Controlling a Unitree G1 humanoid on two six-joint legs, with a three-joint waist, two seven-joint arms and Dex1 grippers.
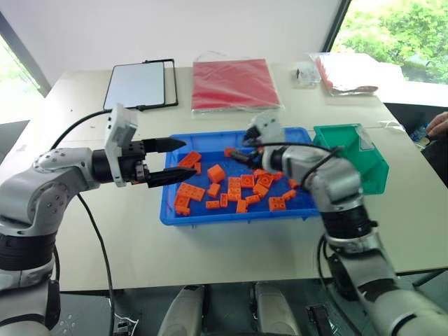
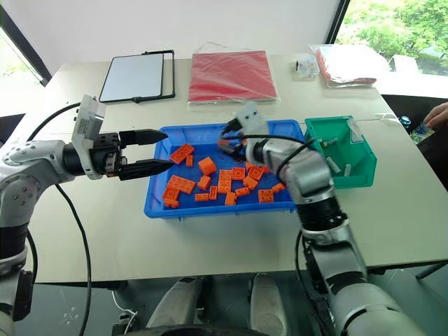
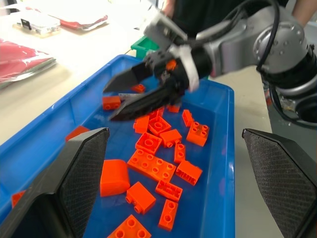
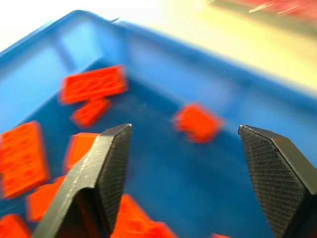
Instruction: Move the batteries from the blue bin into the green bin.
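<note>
Three batteries [image 2: 334, 166] lie in the green bin [image 2: 364, 171], beside the blue bin [image 2: 210, 208]. Head view: right gripper [image 2: 225, 145], jaws apart and empty, hangs over the blue bin's far side among orange bricks [image 2: 224, 180], likely searching. Left wrist view: left gripper [image 3: 173, 186] waits open over the blue bin's opposite end.

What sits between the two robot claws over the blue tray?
Orange bricks scattered in the blue bin, seen from the head views, between left gripper and right gripper.

head: 2 eyes, high, forward-down | wrists: close, along claws | shared: blue bin [image 1: 168, 210]
</note>
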